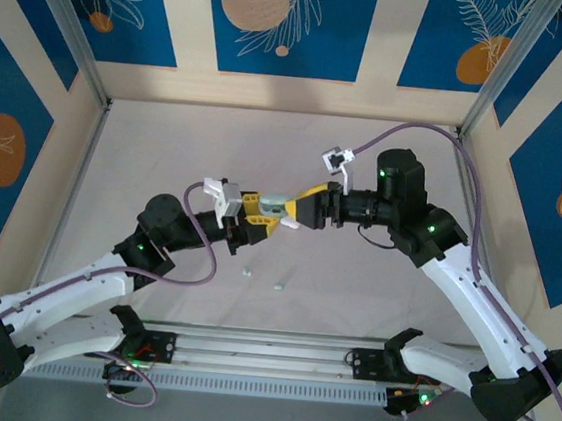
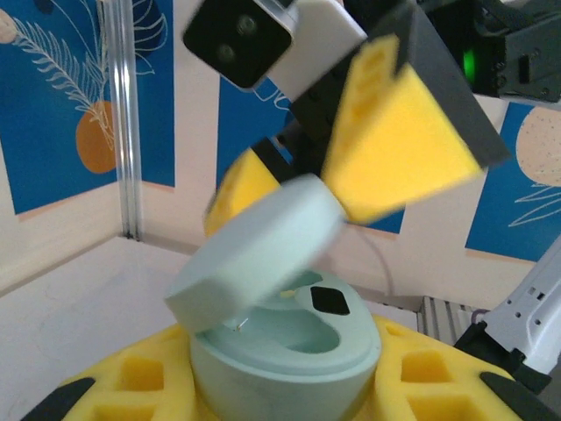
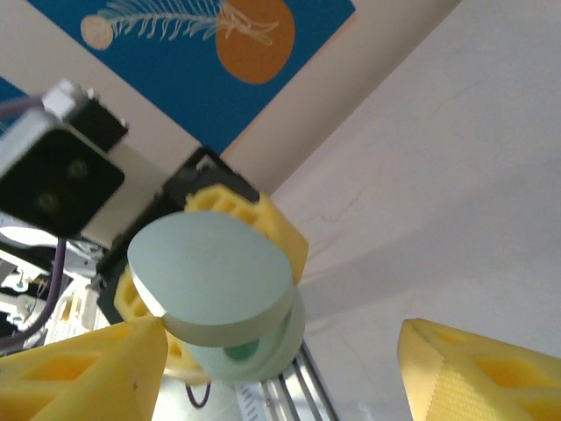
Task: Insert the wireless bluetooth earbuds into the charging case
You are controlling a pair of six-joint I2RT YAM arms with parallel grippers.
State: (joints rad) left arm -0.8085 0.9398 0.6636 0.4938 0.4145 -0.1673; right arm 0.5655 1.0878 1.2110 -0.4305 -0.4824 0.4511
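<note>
2 arms [image 1: 455, 279] tip-to-tip (green case [image 1: 273, 208] between)

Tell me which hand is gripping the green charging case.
The left hand: its yellow fingers clamp the case at its base. The right hand stands open beside the raised lid.

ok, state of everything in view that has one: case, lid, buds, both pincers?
left pincer: shut on the charging case.
right pincer: open, fingers flanking the lid; contact unclear.
charging case: held, the socket in view looks empty.
lid: part open, tilted up.
earbuds: two, loose on the table, outside the case.
</note>
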